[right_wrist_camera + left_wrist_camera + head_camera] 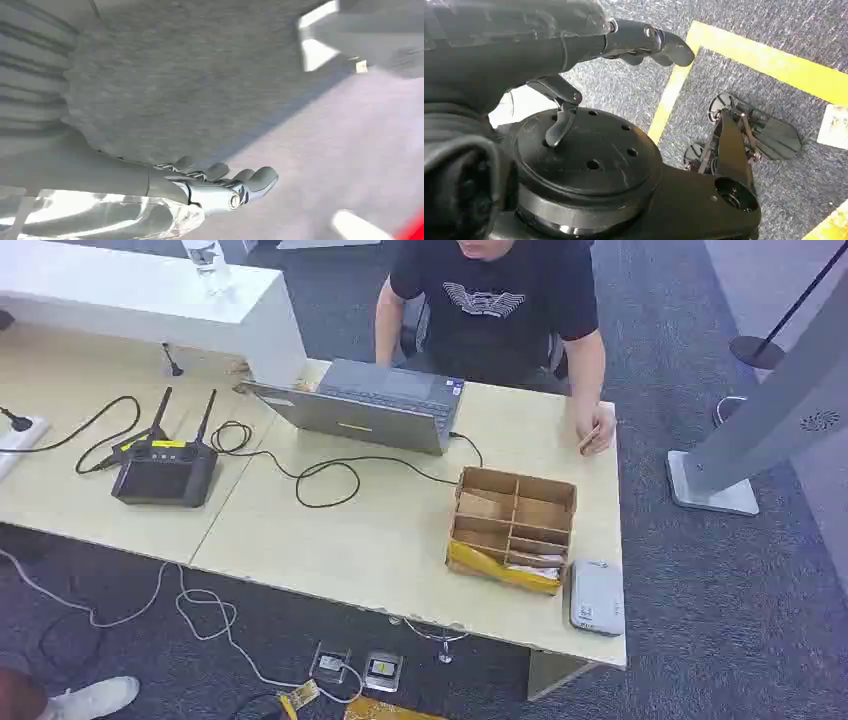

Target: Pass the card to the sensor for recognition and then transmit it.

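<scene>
the robot's left arm hangs down by its side and the right arm is reaching out; the wrist views look at the grey carpet. the left hand (574,55) has its fingers loose and apart, with nothing in them. the right hand (215,187) is the same, fingers stretched out and holding nothing. the work looks just begun.

on the table (380,540) sits a cardboard box (512,528) with small sections, likely there to keep cards close to reach. which thing in it is the card cannot be told. just beside the box lies a flat white card reader (596,596), near the table's edge. a person (495,310) sits behind a laptop (365,405).
</scene>
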`<state>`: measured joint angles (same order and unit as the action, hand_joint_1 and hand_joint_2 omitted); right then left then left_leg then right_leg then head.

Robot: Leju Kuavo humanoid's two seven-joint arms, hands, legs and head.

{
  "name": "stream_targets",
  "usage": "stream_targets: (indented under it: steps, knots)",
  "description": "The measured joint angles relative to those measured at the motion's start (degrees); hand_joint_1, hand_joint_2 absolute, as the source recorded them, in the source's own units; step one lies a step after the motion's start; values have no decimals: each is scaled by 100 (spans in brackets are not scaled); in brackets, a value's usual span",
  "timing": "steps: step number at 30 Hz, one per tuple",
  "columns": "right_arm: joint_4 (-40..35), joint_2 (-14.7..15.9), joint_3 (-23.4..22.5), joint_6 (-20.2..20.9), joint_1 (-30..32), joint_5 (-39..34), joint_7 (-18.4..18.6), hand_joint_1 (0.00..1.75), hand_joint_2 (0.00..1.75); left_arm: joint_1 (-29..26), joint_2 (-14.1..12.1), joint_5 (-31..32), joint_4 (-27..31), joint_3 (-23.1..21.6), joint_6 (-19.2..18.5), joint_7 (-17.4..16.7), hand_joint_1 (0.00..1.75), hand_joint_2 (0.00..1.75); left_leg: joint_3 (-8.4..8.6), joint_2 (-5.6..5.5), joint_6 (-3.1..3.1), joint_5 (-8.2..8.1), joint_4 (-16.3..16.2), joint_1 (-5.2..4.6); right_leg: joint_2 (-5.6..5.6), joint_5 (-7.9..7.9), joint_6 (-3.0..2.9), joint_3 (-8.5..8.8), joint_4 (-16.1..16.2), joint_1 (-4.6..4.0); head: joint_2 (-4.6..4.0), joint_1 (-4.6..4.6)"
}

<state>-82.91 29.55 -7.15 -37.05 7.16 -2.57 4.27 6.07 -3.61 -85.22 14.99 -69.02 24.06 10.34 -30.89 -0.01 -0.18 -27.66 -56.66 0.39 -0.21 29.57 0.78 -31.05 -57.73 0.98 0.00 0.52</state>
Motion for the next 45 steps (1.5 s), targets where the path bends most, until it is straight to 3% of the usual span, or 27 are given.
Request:
stream_targets:
  steps: [7, 11, 14, 22, 30, 40, 45]
  knots:
    - [-1202, 396, 166, 15, -356, 1508, 995, 0, 175, 6, -7, 129, 0, -48, -44, 48, 0, 0, -6, -1, 0, 1, 0, -1, 0, -1, 1, 2, -2, 0, 0, -2]
    - [-1656, 675, 748, 184, -1130, 2455, 1746, 0, 175, 38, -13, 236, 0, -118, -77, 50, 0, 0, -4, 3, 1, 4, 0, -3, 2, -3, 0, 0, -4, 2, 0, 0]
    - [-1824, 828, 1285, 487, -1688, 2775, 1982, 0, 175, 39, -13, 264, 0, -144, -105, 52, 0, 0, -11, -11, 14, 14, 0, -3, -15, -3, 0, 1, -5, 1, 0, -2]
    - [-1748, 863, 2912, 1592, -3139, 3363, 2356, 0, 175, 50, -17, 326, -2, -149, -157, 52, 0, 0, -19, -16, 9, 18, 0, -2, -18, -3, 0, -8, -8, 0, 0, 2]
    - [-1420, 837, 4267, 2177, -4021, 4039, 2583, 0, 175, 50, -31, 339, -11, -151, -177, 52, 0, 0, -27, -37, 10, 20, 0, -3, -39, -2, 0, -9, -8, 0, 0, -2]
    - [-852, 629, 5558, 2614, -4804, 4347, 2642, 0, 175, 50, -33, 319, -11, -151, -140, 50, 0, 0, -25, -38, 8, 21, 0, -2, -40, -3, 0, -9, -8, 0, 0, 0]
    - [-537, 463, 5897, 2669, -5009, 4395, 2692, 0, 175, 50, -31, 310, -11, -151, -120, 6, 0, 0, -29, -40, 8, 21, 0, -2, -41, -2, 0, -11, -8, -1, 0, -2]
